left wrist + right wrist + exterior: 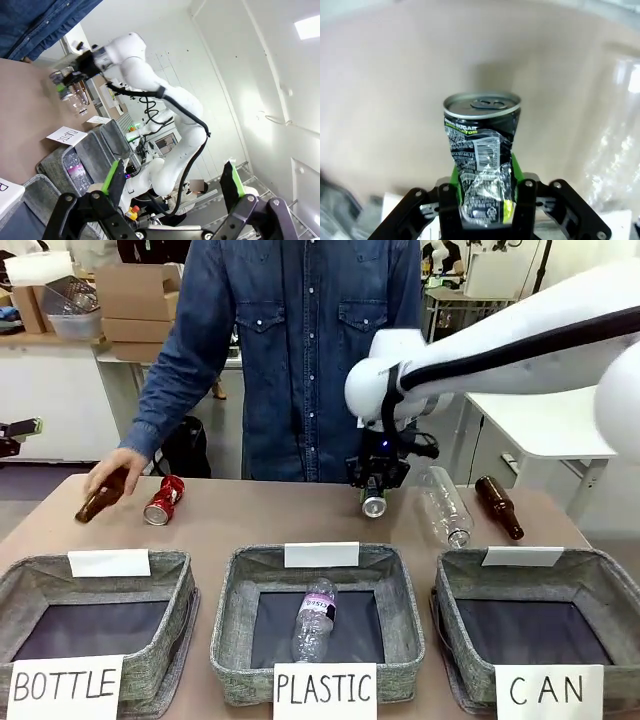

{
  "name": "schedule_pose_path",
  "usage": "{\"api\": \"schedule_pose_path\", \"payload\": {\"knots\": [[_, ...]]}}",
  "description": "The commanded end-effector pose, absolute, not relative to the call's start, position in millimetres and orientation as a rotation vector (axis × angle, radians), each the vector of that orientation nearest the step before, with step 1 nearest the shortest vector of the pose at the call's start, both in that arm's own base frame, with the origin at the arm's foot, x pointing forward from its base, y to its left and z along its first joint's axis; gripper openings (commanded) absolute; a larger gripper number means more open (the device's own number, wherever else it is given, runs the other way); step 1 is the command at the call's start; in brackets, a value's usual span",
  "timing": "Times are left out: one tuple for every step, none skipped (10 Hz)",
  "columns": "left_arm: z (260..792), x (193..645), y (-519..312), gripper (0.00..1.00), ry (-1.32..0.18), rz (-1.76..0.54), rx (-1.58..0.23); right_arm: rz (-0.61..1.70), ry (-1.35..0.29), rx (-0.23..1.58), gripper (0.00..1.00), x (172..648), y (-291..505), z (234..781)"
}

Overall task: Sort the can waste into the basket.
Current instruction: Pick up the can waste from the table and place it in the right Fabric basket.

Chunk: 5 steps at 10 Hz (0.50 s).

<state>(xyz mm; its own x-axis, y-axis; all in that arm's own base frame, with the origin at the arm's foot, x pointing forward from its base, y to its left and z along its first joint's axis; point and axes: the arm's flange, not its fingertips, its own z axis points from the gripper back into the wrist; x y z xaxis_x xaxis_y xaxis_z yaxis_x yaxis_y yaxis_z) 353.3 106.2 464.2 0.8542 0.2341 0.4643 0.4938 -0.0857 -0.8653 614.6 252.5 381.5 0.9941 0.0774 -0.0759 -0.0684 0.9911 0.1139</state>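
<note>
Fingers (516,169) of your right gripper (485,175) are clamped on the black can (480,150). The green pads press its crumpled lower wall, and its silver top points away from the wrist. Your left gripper (172,172) hangs off to the side, its fingers spread with nothing between them.

Nearest you in the front view stand three baskets. The CAN basket (600,575) is at the right with no can in it yet, the PLASTIC basket (240,620) in the middle holds one small clear bottle (315,618), and the BOTTLE basket (170,575) is at the left. Beyond the middle basket's far rim, the gripped can sits low over the table (280,520); you cannot tell whether it is clear of the surface. Just to its right lie a clear plastic bottle (445,505) and a brown bottle (498,507). Far left, the red can (163,501) lies beside the person's hand (112,468), which rests on another brown bottle (98,502).

You appear to be at the carry step for the first can. The next move calls for lifting it, swinging right and toward you over the CAN basket's rim, clear of the plastic bottle, then letting go. The red can remains after that.
</note>
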Motion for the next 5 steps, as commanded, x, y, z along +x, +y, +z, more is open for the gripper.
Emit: {"api": "schedule_pose_path", "payload": {"knots": [[467, 353, 105, 1.00, -0.601, -0.250, -1.690, 0.249, 0.207, 0.191, 0.00, 534, 185, 473], [467, 353, 105, 1.00, -0.601, -0.250, -1.690, 0.351, 0.252, 0.206, 0.00, 496, 155, 504], [467, 353, 105, 1.00, -0.601, -0.250, -1.690, 0.477, 0.264, 0.203, 0.00, 461, 128, 519], [467, 353, 105, 1.00, -0.601, -0.250, -1.690, 0.657, 0.299, 0.164, 0.00, 429, 103, 523], [467, 353, 105, 1.00, -0.601, -0.250, -1.690, 0.842, 0.326, 0.142, 0.00, 401, 72, 519]]}}
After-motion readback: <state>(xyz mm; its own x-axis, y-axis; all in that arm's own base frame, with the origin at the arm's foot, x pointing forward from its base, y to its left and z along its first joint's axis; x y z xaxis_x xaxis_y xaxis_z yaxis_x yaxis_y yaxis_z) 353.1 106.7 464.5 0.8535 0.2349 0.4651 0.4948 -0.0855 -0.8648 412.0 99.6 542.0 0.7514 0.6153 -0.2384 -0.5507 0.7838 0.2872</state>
